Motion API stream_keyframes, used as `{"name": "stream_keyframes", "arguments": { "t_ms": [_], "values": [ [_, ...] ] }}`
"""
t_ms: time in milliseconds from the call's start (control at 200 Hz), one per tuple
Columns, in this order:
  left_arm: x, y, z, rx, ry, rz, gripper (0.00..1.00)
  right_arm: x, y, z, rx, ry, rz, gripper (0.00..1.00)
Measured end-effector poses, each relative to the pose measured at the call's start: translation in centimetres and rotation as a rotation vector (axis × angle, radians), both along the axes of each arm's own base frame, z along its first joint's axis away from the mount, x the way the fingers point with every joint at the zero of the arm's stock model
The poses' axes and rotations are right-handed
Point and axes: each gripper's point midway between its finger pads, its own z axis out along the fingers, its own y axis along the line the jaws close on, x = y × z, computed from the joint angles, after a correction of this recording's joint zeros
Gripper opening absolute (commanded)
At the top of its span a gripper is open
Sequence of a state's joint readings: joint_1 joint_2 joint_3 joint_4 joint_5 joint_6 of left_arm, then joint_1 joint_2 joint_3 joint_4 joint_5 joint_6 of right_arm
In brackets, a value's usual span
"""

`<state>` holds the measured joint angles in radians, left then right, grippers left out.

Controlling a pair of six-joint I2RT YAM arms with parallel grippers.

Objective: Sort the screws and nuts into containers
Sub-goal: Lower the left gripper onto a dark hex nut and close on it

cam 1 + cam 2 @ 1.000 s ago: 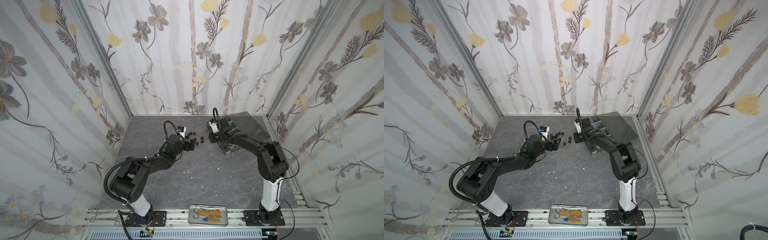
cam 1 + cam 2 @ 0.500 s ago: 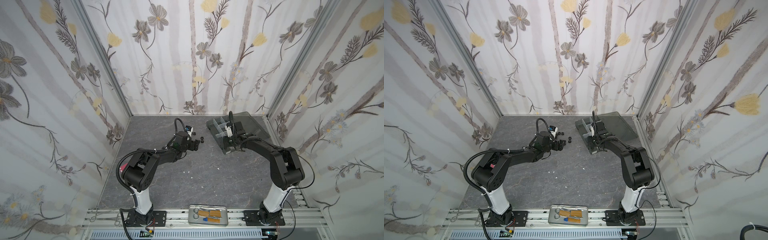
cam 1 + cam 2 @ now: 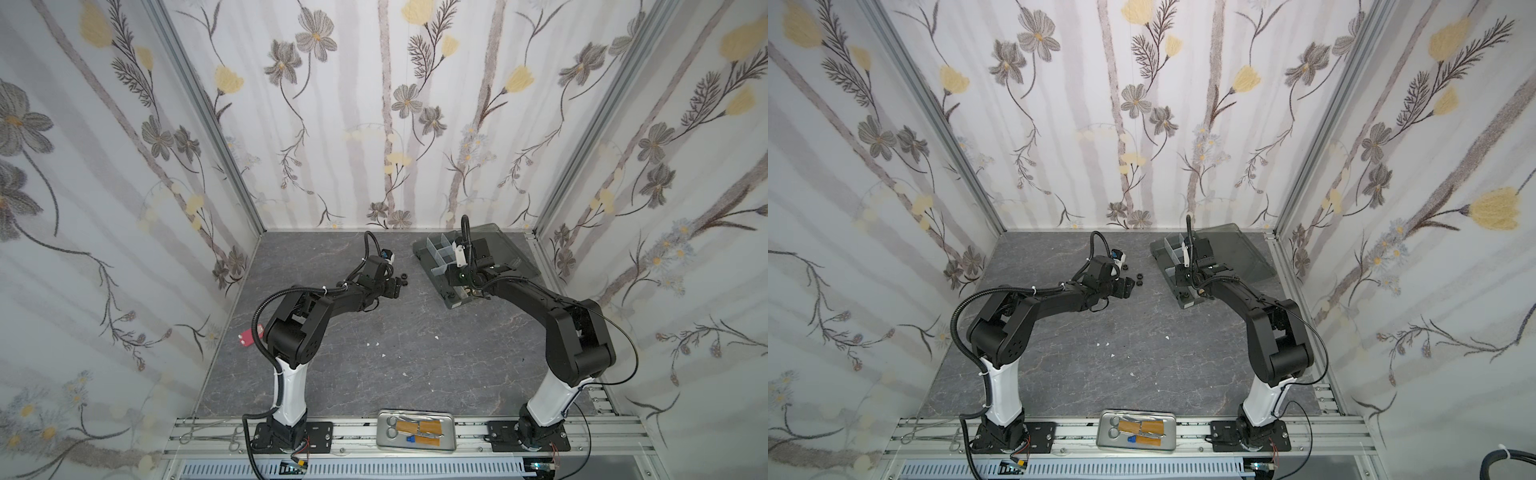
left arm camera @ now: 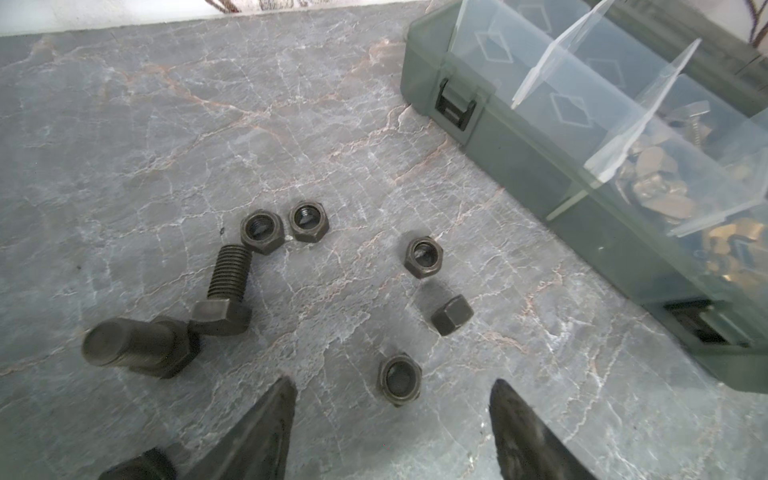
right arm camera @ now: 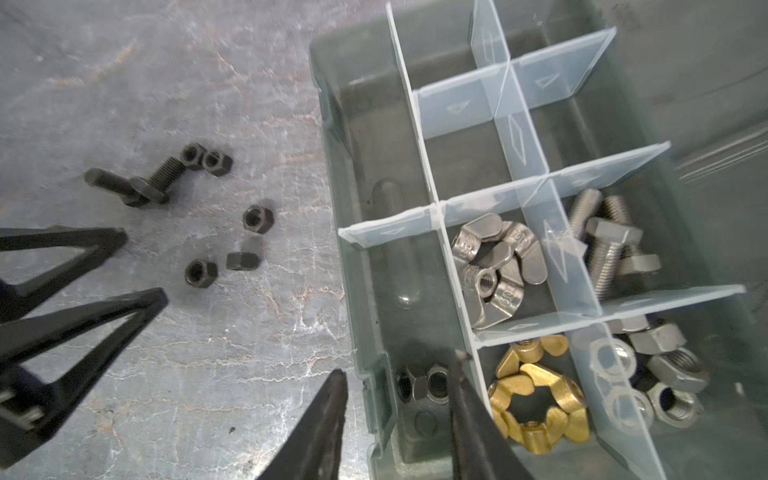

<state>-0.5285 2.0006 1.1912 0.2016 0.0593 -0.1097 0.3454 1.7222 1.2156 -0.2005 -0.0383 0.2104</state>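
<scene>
Now, my left jaws spread, empty, loose nut (image 4: 400,379) between tips on table (image 4: 166,124). My right jaws parted astride box (image 5: 360,316) wall, table's 1 o'clock; two black nuts (image 5: 422,384) in cell (image 5: 399,316) below.

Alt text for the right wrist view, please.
The right end effector, jaws open, hangs over an edge cell of the organizer box holding two black nuts. Other cells hold silver wing nuts, silver bolts, brass wing nuts and silver hex nuts. Five black nuts and two black bolts lie loose on the table.
</scene>
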Motion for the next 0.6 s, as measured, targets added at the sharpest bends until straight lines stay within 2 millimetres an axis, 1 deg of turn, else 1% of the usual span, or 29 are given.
{"name": "stream_keyframes", "arguments": {
  "t_ms": [35,125,300,365,465,535,599],
  "values": [
    [0.0,0.0,-0.4,0.008,0.009,0.001,0.64,-0.1,-0.1,0.6,0.011,-0.02,-0.006,0.45],
    [-0.1,0.0,-1.4,0.027,0.039,0.0,0.64,-0.3,-0.1,1.4,0.031,-0.061,-0.009,0.45],
    [0.7,-0.7,-2.2,0.037,0.048,-0.001,0.62,0.0,0.0,1.7,0.049,-0.087,-0.011,0.46],
    [0.7,-0.9,-2.6,0.055,0.058,0.003,0.53,0.1,0.2,1.6,0.056,-0.089,-0.011,0.46],
    [0.7,-1.8,-2.9,0.068,0.059,-0.012,0.51,0.0,0.2,1.2,0.058,-0.08,-0.01,0.46],
    [0.5,-2.1,-3.2,0.077,0.063,-0.015,0.42,-0.2,0.3,1.0,0.068,-0.072,-0.009,0.46],
    [0.4,-2.1,-3.5,0.091,0.063,-0.016,0.42,-0.3,0.6,1.0,0.084,-0.068,-0.003,0.46]
  ]
}}
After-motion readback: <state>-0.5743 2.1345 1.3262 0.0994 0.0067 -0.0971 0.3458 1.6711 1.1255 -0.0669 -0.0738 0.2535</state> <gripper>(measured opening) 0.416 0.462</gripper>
